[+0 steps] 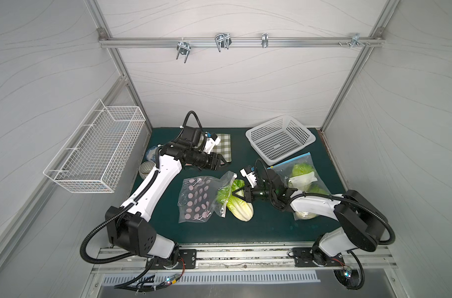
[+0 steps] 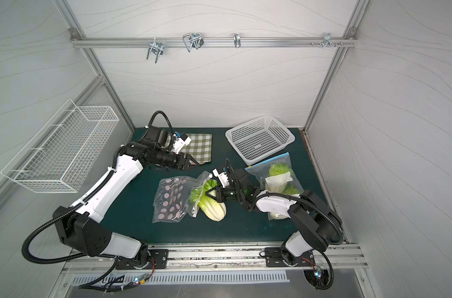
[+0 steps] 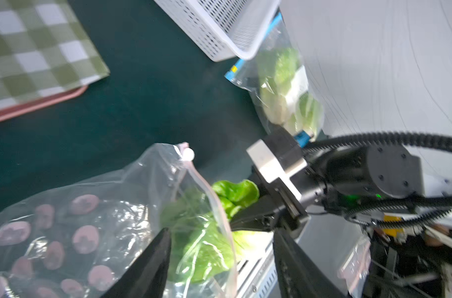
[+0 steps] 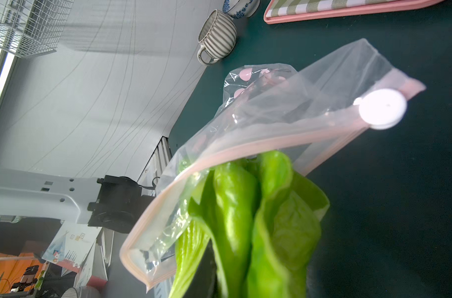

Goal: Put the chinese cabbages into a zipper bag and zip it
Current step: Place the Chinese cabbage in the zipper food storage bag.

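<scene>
cabbage (image 1: 241, 209): green leaves, whitish base. bag (image 1: 195, 201): clear, pink dots, pink zip. cloth (image 1: 223, 144): green-white check. basket (image 1: 267, 124): white. mat (image 1: 271, 227): dark green.

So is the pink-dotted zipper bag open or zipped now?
Open. The zipper bag gapes at its mouth; the chinese cabbage has its leaves inside, and the white slider sits at one end.

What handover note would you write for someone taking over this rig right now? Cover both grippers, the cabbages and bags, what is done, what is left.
Left gripper: open, empty, by the checked cloth.
Right gripper: shut on a cabbage, leaf end in the dotted bag mouth, white base outside.
Blue-topped bag, robot's right side: holds other cabbage heads; seal unclear.
Done: insertion started.
To do: push the cabbage fully in, zip with the white slider.
</scene>
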Available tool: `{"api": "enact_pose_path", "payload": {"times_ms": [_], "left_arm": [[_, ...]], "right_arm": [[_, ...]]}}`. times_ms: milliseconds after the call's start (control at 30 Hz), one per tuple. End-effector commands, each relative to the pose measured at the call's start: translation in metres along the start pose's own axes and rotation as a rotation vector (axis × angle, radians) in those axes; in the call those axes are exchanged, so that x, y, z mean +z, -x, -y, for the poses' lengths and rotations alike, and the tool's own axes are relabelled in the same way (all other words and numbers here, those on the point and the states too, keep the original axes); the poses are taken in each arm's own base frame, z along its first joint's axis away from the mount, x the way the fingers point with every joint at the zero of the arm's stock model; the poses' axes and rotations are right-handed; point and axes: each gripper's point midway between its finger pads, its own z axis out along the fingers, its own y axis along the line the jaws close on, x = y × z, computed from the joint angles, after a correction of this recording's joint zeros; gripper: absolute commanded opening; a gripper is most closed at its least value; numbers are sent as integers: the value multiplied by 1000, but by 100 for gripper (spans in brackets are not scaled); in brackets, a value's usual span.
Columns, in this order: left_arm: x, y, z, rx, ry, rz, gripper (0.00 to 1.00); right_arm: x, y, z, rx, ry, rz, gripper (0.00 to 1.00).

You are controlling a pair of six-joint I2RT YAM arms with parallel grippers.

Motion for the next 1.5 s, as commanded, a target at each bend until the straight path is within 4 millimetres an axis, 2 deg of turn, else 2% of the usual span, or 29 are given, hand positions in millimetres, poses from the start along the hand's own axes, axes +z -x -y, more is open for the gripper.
{"api": "enact_pose_path", "payload": {"times_ms": [0,100,167,233,367,433,500,600,833,1000,1100,1267,1467], "left_arm": [[25,6,-25,18,59,-29,67],[43,8,-51,-10,96,-46,69],[50,15,-60,-72,65,-50,69],[54,20,-55,-111,34,-79,69],[71,11,-33,-65,48,-123,70],[79,7,-36,-63,72,-148,71],[90,1,-52,-62,130,-185,75],[107,-8,-70,-84,152,-266,77],[130,-20,-48,-74,68,-332,81],[140,-44,-61,-72,120,-412,82],[142,-50,-60,-90,95,-423,78],[147,-61,-58,-105,80,-450,66],[140,-54,-49,-107,59,-425,38]], "right_arm": [[3,4,-4,-10,41,9,0],[4,2,0,-4,39,2,0],[5,1,2,-7,31,-5,0],[4,-1,4,-12,18,-16,0],[5,-2,4,-29,10,-30,0],[6,-3,4,-34,13,-32,0],[6,-2,4,-39,12,-28,0],[8,-2,4,-41,13,-30,0],[9,-4,5,-45,9,-41,0],[10,-4,5,-44,11,-39,0],[10,-3,6,-41,11,-38,0],[11,-2,6,-40,9,-36,0],[11,-2,7,-35,5,-37,0]]}}
